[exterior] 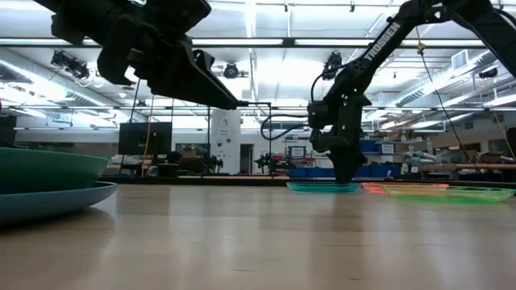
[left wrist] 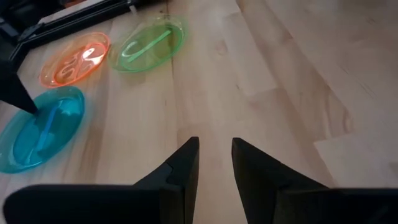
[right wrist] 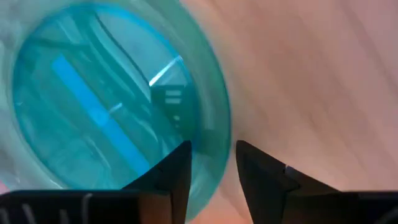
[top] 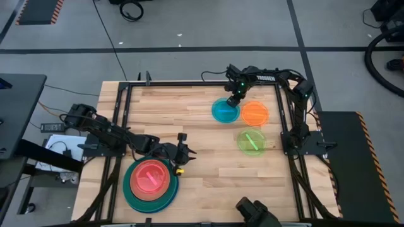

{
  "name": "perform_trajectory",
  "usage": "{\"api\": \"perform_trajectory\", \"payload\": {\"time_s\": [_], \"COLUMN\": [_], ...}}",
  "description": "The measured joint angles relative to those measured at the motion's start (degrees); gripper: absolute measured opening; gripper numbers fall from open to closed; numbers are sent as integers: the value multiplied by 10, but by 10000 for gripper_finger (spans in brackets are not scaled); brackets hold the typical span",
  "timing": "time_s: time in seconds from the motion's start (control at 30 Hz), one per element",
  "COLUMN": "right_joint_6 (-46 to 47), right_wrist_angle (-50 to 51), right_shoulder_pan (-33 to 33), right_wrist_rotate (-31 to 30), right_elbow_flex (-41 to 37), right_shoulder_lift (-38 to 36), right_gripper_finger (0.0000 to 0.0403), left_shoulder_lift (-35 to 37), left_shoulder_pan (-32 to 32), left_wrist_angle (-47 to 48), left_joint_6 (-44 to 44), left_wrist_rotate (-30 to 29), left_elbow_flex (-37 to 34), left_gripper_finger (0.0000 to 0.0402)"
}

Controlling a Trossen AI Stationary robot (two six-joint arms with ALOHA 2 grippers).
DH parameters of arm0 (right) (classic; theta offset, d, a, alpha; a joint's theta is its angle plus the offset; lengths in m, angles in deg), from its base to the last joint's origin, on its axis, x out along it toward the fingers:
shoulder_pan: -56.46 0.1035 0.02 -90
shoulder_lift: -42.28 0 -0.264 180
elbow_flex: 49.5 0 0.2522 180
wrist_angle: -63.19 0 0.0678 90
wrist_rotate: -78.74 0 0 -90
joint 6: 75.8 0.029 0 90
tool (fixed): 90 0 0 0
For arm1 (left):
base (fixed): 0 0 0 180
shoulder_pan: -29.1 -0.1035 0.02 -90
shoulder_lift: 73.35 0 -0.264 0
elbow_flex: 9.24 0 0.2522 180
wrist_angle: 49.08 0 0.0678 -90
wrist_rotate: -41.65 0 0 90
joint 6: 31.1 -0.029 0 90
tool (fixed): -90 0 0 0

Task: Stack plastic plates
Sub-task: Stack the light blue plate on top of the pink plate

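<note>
A stack of plates sits at the table's near left. A pink plate [top: 150, 176] is on top, with teal [exterior: 48, 171] and blue [exterior: 56, 201] rims showing beneath it. Three small plates lie flat on the wood at the far right: cyan [top: 224, 112], orange [top: 255, 113] and translucent green [top: 251, 141]. My right gripper [right wrist: 212, 155] points down at the cyan plate's far-right rim, narrowly open. One finger is over the inside and one over the outside. My left gripper [top: 186, 151] hovers just right of the stack, narrowly open and holding nothing. My right gripper comes from above with its fingers [right wrist: 177, 171] astride the cyan plate's rim [right wrist: 214, 134] on the far-right side. I cannot tell whether either finger touches the rim. The plate lies flat on the table.
Dark frame rails [top: 287, 120] run along the table's left and right sides. A camera mount [top: 255, 211] stands at the near edge. Bare wood [top: 208, 164] lies between the stack and the three small plates.
</note>
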Motion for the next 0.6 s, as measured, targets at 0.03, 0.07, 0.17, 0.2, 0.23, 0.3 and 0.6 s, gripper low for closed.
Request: {"api": "perform_trajectory", "payload": {"time_s": [0.03, 0.07, 0.17, 0.2, 0.23, 0.3, 0.6], "right_joint_6": [0, -2, -4, -4, -3, 1, 17], "right_wrist_angle": [7, 7, 9, 9, 9, 9, 12], "right_shoulder_pan": [1, 1, 2, 3, 3, 3, 3], "right_wrist_rotate": [1, 1, 0, -3, -3, -2, 54], "right_elbow_flex": [0, 0, 0, 0, 0, 0, -1], "right_shoulder_lift": [1, 1, 1, 1, 1, 1, 0], "right_gripper_finger": [132, 126, 105, 97, 89, 72, 12], "left_shoulder_lift": [-1, -1, -1, -1, -1, -1, -2], "left_shoulder_pan": [0, 0, -1, -3, -4, -6, -12], "left_wrist_angle": [-1, 0, -4, -6, -9, -8, 2], "left_joint_6": [0, 0, 18, 30, 40, 56, 1], "left_wrist_rotate": [0, 0, 0, 0, 0, 0, -33], "left_elbow_flex": [0, 0, 0, 0, 0, 0, 0], "left_gripper_finger": [103, 103, 103, 103, 103, 103, 104]}}
